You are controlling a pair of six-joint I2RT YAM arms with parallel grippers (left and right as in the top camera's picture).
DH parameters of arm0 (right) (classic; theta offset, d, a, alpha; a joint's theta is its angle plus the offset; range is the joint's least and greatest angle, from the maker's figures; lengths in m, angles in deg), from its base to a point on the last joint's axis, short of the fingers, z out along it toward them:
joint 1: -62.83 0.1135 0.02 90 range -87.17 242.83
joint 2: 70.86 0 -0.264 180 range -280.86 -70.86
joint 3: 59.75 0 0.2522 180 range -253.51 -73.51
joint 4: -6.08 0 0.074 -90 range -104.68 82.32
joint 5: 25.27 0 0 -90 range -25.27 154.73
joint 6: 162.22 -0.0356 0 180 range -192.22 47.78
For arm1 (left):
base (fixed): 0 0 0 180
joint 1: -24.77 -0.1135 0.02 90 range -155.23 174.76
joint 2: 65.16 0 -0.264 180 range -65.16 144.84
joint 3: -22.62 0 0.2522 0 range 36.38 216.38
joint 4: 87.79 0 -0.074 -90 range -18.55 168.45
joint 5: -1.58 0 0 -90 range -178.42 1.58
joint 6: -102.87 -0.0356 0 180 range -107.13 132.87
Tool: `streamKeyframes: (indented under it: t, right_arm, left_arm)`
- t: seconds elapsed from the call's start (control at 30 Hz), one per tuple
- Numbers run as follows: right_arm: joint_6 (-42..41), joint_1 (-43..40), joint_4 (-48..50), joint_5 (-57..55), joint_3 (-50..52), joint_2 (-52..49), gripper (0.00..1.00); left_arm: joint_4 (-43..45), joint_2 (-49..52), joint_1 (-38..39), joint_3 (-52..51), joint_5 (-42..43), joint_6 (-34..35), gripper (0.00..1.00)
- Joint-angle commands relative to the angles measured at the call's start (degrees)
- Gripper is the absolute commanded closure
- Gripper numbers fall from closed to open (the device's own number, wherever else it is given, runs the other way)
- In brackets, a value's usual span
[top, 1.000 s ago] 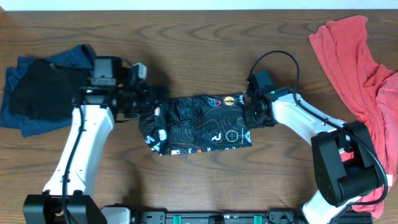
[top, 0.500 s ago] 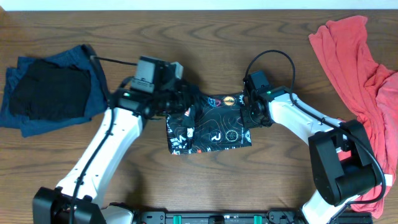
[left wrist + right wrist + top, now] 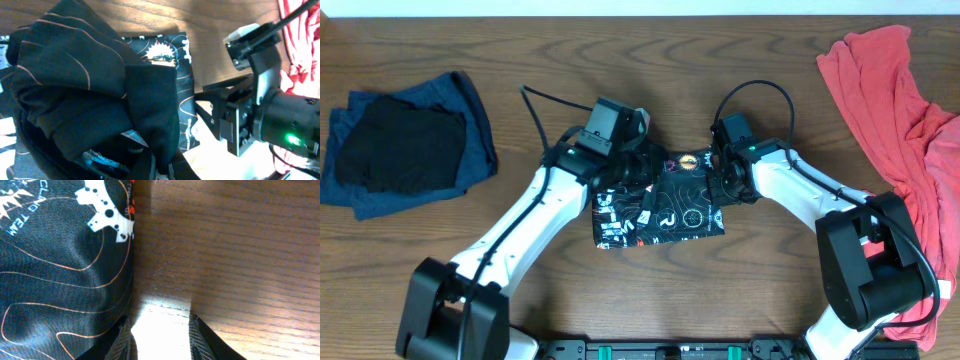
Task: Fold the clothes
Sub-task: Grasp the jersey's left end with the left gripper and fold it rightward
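The black jersey [image 3: 665,210] with thin orange lines lies mid-table. Its left part is lifted and carried over the rest. My left gripper [image 3: 642,172] is above the jersey's upper left, shut on a bunched fold of the black jersey [image 3: 100,90], which hides most of its jaws [image 3: 162,167]. My right gripper [image 3: 718,185] rests at the jersey's right edge. In the right wrist view it [image 3: 160,335] stands open over bare wood, its left finger [image 3: 125,340] against the jersey's hem [image 3: 60,270]. A coral-red garment [image 3: 900,100] lies crumpled at the far right.
A folded blue piece [image 3: 460,110] with a plain black piece [image 3: 395,150] on top sits at the far left. The right arm's wrist housing [image 3: 260,110] is close to the right of the left gripper. The wooden table [image 3: 620,60] shows behind the jersey.
My left arm has swung right from the blue pile's side, dragging the jersey's left part over its middle, so the jersey is now narrower. The right gripper has hardly moved.
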Motion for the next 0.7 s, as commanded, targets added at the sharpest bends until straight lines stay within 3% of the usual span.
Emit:
streamKeyframes:
  t: [0.0, 0.17, 0.53, 0.6, 0.67]
  right_arm:
    - [0.13, 1.01, -0.83, 2.25, 1.6, -3.39, 0.63]
    - [0.13, 1.01, -0.83, 2.25, 1.6, -3.39, 0.63]
    - [0.13, 1.01, -0.9, 2.25, 1.6, -3.39, 0.63]
    - [0.13, 1.01, -0.92, 2.25, 1.6, -3.39, 0.62]
    - [0.11, 1.01, -1.18, 2.25, 1.6, -3.39, 0.63]
  left_arm:
    - [1.55, 0.9, 1.11, 1.38, -1.29, 1.86, 0.93]
    - [5.38, 0.9, 2.67, 1.38, -1.22, 5.31, 0.94]
    - [8.07, 1.57, 5.33, 1.36, -1.92, 5.44, 0.94]
    - [8.07, 2.08, 5.4, 1.36, -1.92, 5.44, 0.93]
    - [8.09, 2.47, 5.4, 1.36, -1.9, 5.42, 0.79]
